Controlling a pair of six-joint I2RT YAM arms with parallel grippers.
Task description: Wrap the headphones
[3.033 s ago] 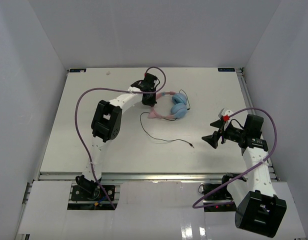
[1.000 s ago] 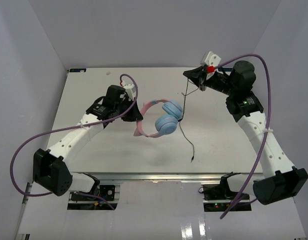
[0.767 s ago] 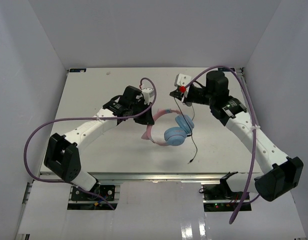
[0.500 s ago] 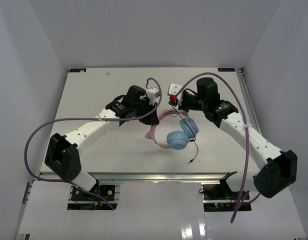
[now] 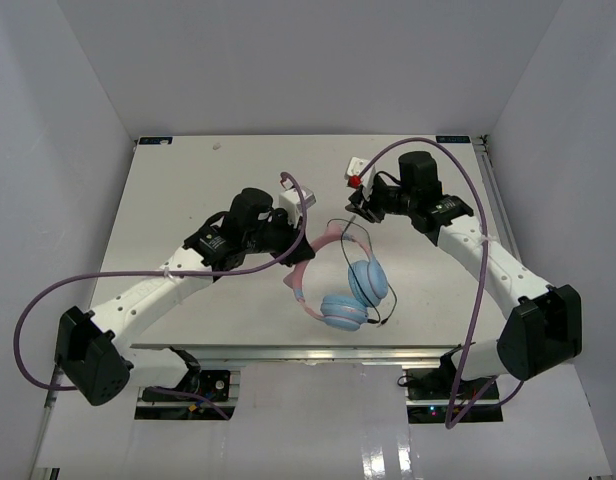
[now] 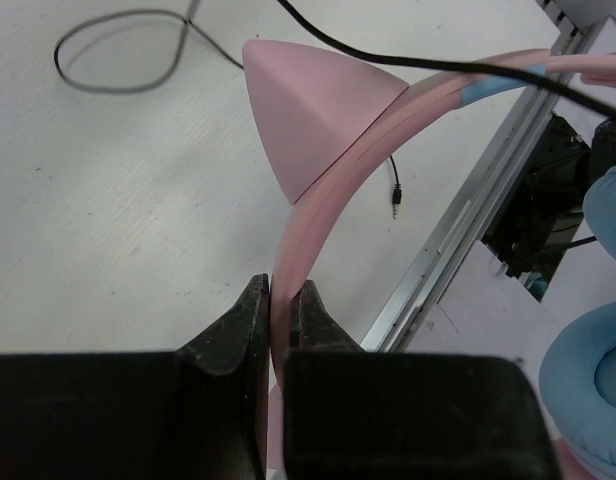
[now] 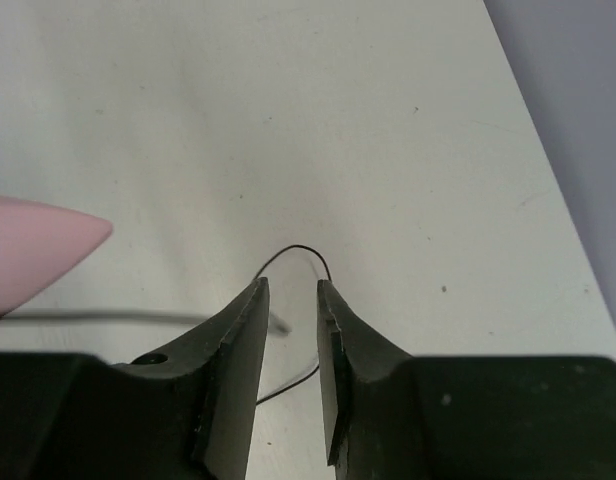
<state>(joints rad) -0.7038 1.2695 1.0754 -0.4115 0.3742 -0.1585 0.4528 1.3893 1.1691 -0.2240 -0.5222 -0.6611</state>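
Gripping the pink headband (image 6: 318,230) of the headphones (image 5: 340,312), the left fingers (image 6: 238,330) are clamped together on it just below one cat ear (image 6: 308,120). The headphones are held above the counter (image 5: 188,200), near its middle front. The two light-blue ear cups (image 5: 368,280) hang toward the near edge. The thin black cable (image 5: 350,250) loops around the upper ear cup, and its plug (image 6: 395,205) shows near the front rail. Whether the plug rests on the counter cannot be told.

The left arm (image 5: 148,290) runs diagonally from its base to the centre. The right arm (image 5: 488,260) reaches up and inward, wrist bent to the left. The right fingers (image 7: 243,340) stand slightly apart just beyond the headband, with the cable hanging just past their tips, unclamped.
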